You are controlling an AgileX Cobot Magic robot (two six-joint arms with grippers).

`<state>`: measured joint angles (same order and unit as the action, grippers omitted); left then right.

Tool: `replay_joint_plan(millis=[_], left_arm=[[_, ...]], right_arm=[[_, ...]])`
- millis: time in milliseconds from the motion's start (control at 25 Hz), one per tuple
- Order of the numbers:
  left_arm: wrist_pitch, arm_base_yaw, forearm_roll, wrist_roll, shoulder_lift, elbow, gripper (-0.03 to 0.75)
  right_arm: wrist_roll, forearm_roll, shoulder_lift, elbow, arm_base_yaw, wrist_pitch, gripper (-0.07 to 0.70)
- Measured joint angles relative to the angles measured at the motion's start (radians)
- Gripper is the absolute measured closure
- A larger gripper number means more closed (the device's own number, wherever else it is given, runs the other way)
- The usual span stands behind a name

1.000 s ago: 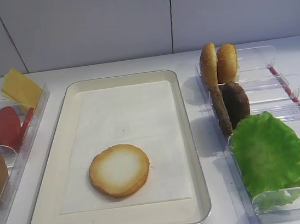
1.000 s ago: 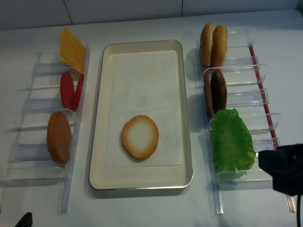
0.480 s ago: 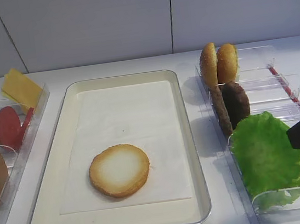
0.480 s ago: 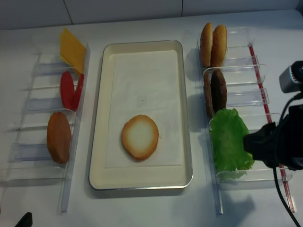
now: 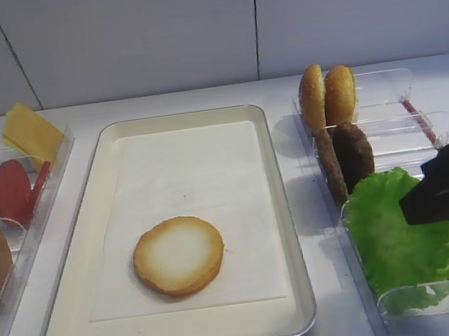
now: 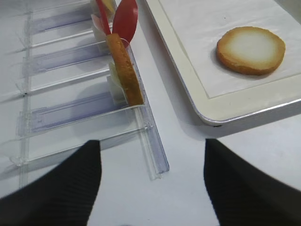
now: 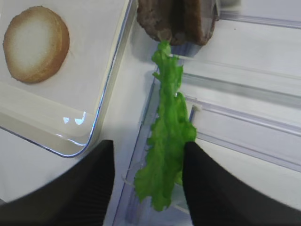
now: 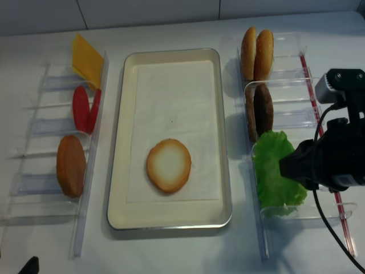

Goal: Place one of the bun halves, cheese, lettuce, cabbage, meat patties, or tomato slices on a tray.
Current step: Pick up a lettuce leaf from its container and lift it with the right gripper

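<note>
Right end effector spread wide, fingers straddling upright lettuce.

A cream tray with a silvery rim and white paper liner lies in the middle. One bun half lies flat on the liner, pale toasted face up, near the front. Two browner bun halves stand on edge in the right rack, dark meat patties just behind the ruffled green lettuce. In the left rack stand the yellow cheese, red tomato slices and another bun.
</note>
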<state>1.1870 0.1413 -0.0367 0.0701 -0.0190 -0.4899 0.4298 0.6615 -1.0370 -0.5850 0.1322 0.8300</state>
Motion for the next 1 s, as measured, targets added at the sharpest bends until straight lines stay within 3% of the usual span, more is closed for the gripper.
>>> replay_joint_plan(millis=[400, 520, 880, 1000], left_arm=[[0.000, 0.000, 0.000, 0.000, 0.000, 0.000, 0.243], [0.000, 0.000, 0.000, 0.000, 0.000, 0.000, 0.243], [0.000, 0.000, 0.000, 0.000, 0.000, 0.000, 0.243], [0.000, 0.000, 0.000, 0.000, 0.000, 0.000, 0.243]], right_arm=[[0.042, 0.038, -0.064, 0.000, 0.000, -0.040, 0.258], [0.042, 0.038, -0.080, 0.000, 0.000, -0.040, 0.311], [0.043, 0.038, -0.082, 0.000, 0.000, -0.061, 0.566], [0.043, 0.039, -0.082, 0.000, 0.000, -0.062, 0.575]])
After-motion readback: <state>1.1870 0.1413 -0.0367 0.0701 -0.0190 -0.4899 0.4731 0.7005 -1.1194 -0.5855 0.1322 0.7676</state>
